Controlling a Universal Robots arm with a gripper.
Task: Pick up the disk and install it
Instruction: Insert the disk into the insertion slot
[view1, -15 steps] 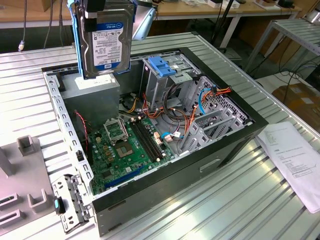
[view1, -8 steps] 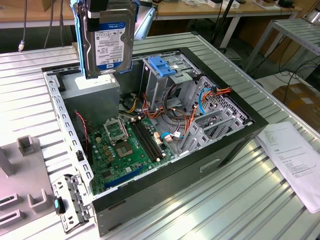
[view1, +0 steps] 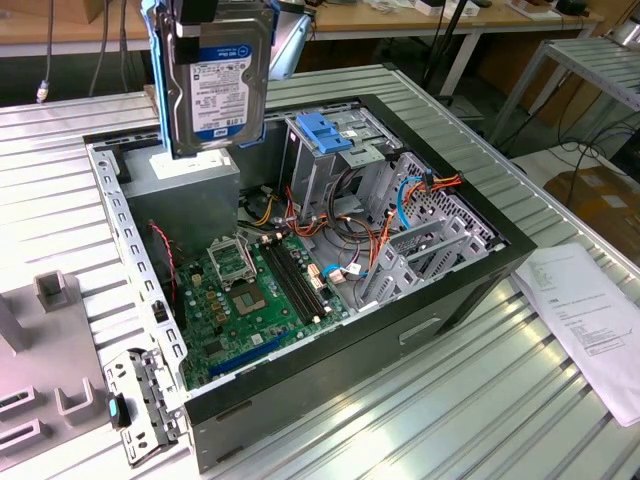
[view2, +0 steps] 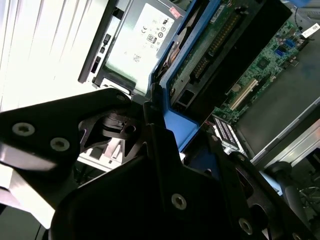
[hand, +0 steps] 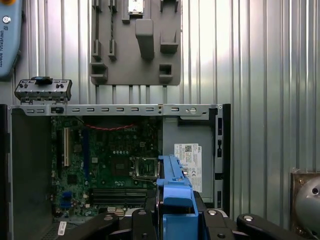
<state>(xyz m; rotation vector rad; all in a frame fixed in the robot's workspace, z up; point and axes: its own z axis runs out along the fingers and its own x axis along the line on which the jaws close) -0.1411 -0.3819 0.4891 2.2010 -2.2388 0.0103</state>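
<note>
Exterior view: the ribbed metal table (view1: 470, 400) carries an open computer case (view1: 300, 395) with its side panel off. Inside lie the green motherboard (view1: 250, 300), a grey power supply box (view1: 185, 185) and the grey drive cage (view1: 330, 160) with its blue handle.

The disk (view1: 215, 85) hangs in the air above the case, over the power supply box and not far above it. The cage stands to the exterior view's right of it.

The gripper (hand: 175, 217) holds the disk at its upper end, with the jaws closed across the disk's two flat faces.

I judge the pick-up as done and the carry toward the bay as the step in hand; the disk is not yet installed.

The disk's long axis runs up and down, leaning slightly. Its white label faces the exterior camera and its circuit-board side shows in the second wrist view.

Seating it would call for bringing it across to the cage and lining up the blue rails squarely with an empty bay. I cannot tell from these views which bay is free.
</note>
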